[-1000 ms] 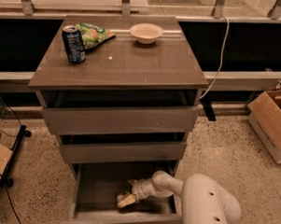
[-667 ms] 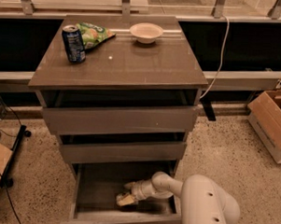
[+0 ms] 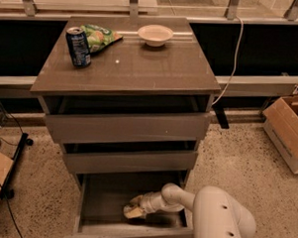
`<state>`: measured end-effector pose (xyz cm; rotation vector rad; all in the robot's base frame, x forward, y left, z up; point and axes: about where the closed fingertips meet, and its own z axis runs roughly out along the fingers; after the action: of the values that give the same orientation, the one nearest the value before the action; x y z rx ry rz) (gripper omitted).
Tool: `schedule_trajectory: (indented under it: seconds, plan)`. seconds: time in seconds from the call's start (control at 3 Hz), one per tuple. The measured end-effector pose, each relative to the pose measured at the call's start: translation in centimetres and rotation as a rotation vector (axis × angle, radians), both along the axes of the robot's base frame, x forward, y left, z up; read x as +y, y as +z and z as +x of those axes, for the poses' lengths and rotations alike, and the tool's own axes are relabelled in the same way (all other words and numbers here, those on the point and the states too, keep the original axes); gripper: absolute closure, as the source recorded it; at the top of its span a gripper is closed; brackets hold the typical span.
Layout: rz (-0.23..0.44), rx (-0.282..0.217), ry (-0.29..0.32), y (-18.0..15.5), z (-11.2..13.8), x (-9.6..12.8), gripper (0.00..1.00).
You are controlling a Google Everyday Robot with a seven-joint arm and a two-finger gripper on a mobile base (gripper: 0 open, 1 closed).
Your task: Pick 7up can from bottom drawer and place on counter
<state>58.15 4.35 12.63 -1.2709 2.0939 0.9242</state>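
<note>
The bottom drawer (image 3: pixel 106 196) is pulled open below two shallower drawers. My gripper (image 3: pixel 134 210) reaches into it from the right and sits low over the drawer floor near the middle. A small pale shape lies at the gripper's tip, and I cannot tell whether it is the 7up can, which shows nowhere else. The counter (image 3: pixel 141 66) is the glossy grey-brown top of the cabinet.
On the counter stand a dark blue can (image 3: pixel 79 47) at the back left, a green snack bag (image 3: pixel 100 35) behind it, and a white bowl (image 3: pixel 155 35). My white arm (image 3: pixel 219 218) fills the lower right. A cardboard box (image 3: pixel 289 129) sits on the floor at right.
The gripper stays at almost the same spot inside the bottom drawer; nothing else has moved.
</note>
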Motion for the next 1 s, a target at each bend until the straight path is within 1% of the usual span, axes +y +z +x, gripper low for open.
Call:
schedule_trajectory:
  seconds: [0.33, 0.67, 1.0]
  plan:
    - [0.0, 0.0, 0.0, 0.0, 0.0, 0.0, 1.0]
    - [0.044, -0.07, 0.025, 4.6, -0.2, -0.7, 1.0]
    - [0.099, -0.222, 0.065, 13.3, -0.8, -2.6, 1.0]
